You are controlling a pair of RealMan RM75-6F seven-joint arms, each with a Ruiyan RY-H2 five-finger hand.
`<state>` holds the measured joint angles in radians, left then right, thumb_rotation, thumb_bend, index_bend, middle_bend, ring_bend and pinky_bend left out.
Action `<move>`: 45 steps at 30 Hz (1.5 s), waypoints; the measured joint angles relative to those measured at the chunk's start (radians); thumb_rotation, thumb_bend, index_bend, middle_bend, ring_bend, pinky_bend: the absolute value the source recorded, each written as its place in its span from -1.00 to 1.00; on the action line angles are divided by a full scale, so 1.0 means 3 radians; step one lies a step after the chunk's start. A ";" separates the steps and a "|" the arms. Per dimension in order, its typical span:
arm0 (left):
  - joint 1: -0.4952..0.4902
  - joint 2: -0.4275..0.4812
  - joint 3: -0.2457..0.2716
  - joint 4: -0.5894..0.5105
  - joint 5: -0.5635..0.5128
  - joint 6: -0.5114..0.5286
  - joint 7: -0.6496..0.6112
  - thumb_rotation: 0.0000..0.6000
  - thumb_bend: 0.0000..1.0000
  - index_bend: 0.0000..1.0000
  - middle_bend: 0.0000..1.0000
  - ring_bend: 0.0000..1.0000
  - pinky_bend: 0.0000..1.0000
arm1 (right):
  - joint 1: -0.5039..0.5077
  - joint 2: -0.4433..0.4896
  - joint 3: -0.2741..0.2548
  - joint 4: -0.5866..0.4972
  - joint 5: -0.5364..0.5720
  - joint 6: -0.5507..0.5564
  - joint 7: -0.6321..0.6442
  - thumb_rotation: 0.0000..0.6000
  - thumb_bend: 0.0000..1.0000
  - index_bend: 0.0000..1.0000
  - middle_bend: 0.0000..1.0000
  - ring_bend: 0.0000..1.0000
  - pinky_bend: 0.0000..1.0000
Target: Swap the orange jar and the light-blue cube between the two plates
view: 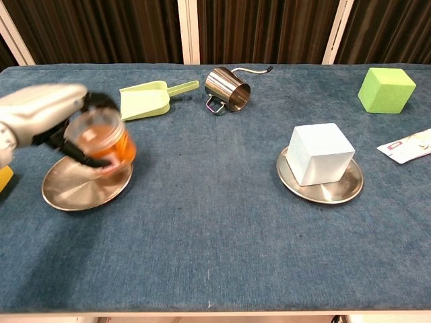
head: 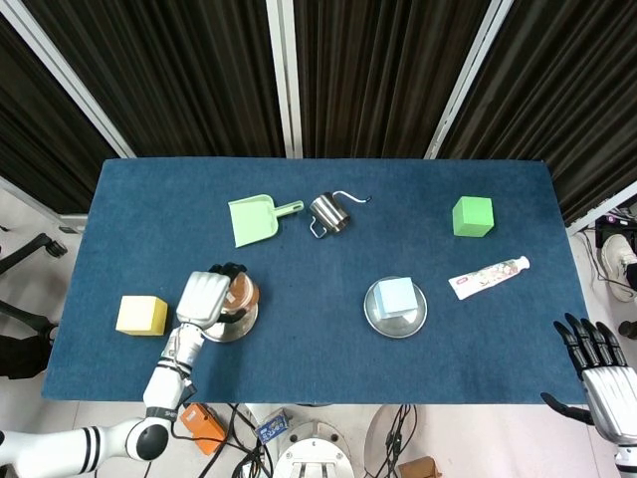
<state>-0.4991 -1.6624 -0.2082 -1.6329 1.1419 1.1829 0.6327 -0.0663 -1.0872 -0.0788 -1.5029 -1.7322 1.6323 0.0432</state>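
i have my left hand [view: 50,121] wrapped around the orange jar [view: 102,140], fingers clasped on its sides, and the jar hangs tilted just above the left plate [view: 84,190], clear of the metal. in the head view the same hand [head: 204,296] covers only part of the jar [head: 242,292] over that plate [head: 231,324]. the chest view blurs the hand and jar, so i cannot tell exactly how each finger sits.

the light-blue cube [view: 320,153] sits on the right plate [view: 333,190], well apart from the jar. my right hand [head: 601,366] shows only in the head view, off the table's near right corner, fingers spread and holding nothing.

the table [head: 324,244] wears a dark blue felt-like cloth. on it i see a green dustpan [head: 255,218] beside a small steel pitcher [head: 327,212] lying on its side near the far edge, a green cube [head: 472,216] toward the right, a toothpaste tube [head: 488,276] nearer me on the right, and a yellow block [head: 140,315] to the left of the left plate. behind the table hang dark pleated curtains [head: 398,70] split by pale metal posts [head: 286,75]. cables and a small orange device [head: 203,427] lie on the floor under the near edge.
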 measured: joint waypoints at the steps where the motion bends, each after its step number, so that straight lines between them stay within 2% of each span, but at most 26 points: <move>1: -0.0037 -0.0032 -0.0037 0.0028 0.0010 0.0005 -0.0001 1.00 -0.14 0.11 0.02 0.02 0.28 | 0.0003 -0.0001 0.0001 -0.0003 0.0005 -0.0009 -0.0006 0.83 -0.64 -1.00 -1.00 -1.00 -1.00; 5: -0.0242 -0.0208 -0.0220 0.0228 -0.0011 -0.0024 0.0020 1.00 -0.13 0.11 0.02 0.02 0.28 | 0.0012 -0.0002 0.0007 -0.0023 0.0028 -0.0038 -0.0027 0.84 -0.64 -1.00 -1.00 -1.00 -1.00; 10: -0.0582 -0.0556 -0.0409 0.0663 -0.0181 -0.0161 0.0119 1.00 -0.17 0.11 0.02 0.01 0.28 | 0.0024 0.0014 0.0031 -0.0041 0.0074 -0.0056 0.0004 0.84 -0.64 -1.00 -1.00 -1.00 -1.00; 12: -0.0710 -0.0708 -0.0447 0.0851 -0.0267 -0.0229 0.0173 1.00 -0.24 0.03 -0.02 -0.04 0.17 | 0.0039 0.0022 0.0043 -0.0047 0.0100 -0.0086 0.0020 0.84 -0.64 -1.00 -1.00 -1.00 -1.00; 15: -0.0856 -0.0881 -0.0471 0.1111 -0.0359 -0.0313 0.0235 1.00 -0.49 -0.30 -0.26 -0.26 -0.10 | 0.0072 0.0033 0.0050 -0.0059 0.0121 -0.0155 0.0031 0.84 -0.64 -1.00 -1.00 -1.00 -1.00; 20: -0.0978 -0.0964 -0.0452 0.1292 -0.0440 -0.0490 0.0192 1.00 -0.89 -0.92 -0.81 -0.80 -0.42 | 0.0143 0.0035 0.0055 -0.0073 0.0124 -0.0260 0.0022 0.84 -0.64 -1.00 -1.00 -1.00 -1.00; 23: -0.0990 -0.0887 -0.0430 0.1167 -0.0525 -0.0528 0.0262 1.00 -0.99 -1.00 -0.96 -0.91 -0.46 | 0.0181 0.0017 0.0057 -0.0078 0.0096 -0.0295 0.0015 0.84 -0.64 -1.00 -1.00 -1.00 -1.00; 27: -0.0957 -0.0691 -0.0388 0.0769 -0.0583 -0.0537 0.0296 1.00 -1.00 -1.00 -1.00 -0.91 -0.46 | 0.0279 -0.0007 0.0058 -0.0107 -0.0026 -0.0355 -0.0013 0.84 -0.64 -1.00 -1.00 -1.00 -1.00; 31: -0.0850 -0.0386 -0.0293 0.0211 -0.0432 -0.0434 0.0239 1.00 -0.99 -1.00 -1.00 -0.91 -0.46 | 0.0468 -0.0007 0.0086 -0.0269 -0.0145 -0.0535 -0.0123 0.84 -0.64 -1.00 -1.00 -1.00 -1.00; 36: -0.0504 0.0354 -0.0013 -0.0607 0.0042 -0.0108 0.0049 1.00 -0.94 -1.00 -1.00 -0.93 -0.53 | 0.0831 -0.0043 0.0244 -0.0558 -0.0114 -0.1047 -0.0522 0.84 -0.64 -1.00 -1.00 -1.00 -1.00; 38: -0.0310 0.0671 0.0139 -0.0751 0.0278 0.0071 -0.0106 1.00 -0.94 -1.00 -1.00 -0.94 -0.57 | 0.0986 -0.0087 0.0331 -0.0644 -0.0014 -0.1310 -0.0689 0.84 -0.61 -1.00 -1.00 -1.00 -1.00; 42: 0.0137 0.1251 0.0496 -0.0813 0.0737 0.0439 -0.0638 1.00 -0.94 -1.00 -1.00 -0.96 -0.61 | 0.1379 -0.0299 0.0565 -0.0742 0.0468 -0.1970 -0.1101 0.83 -0.47 -1.00 -1.00 -1.00 -1.00; 45: 0.0387 0.1425 0.0687 -0.0723 0.0915 0.0641 -0.1031 1.00 -0.94 -1.00 -1.00 -0.96 -0.61 | 0.1636 -0.0504 0.0700 -0.0726 0.0939 -0.2289 -0.1401 0.84 -0.40 -1.00 -1.00 -1.00 -1.00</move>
<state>-0.3830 -1.2351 -0.0022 -1.8497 1.4163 1.3754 0.3234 0.4244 -1.2385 0.1313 -1.7206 -1.4506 0.9456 -0.3769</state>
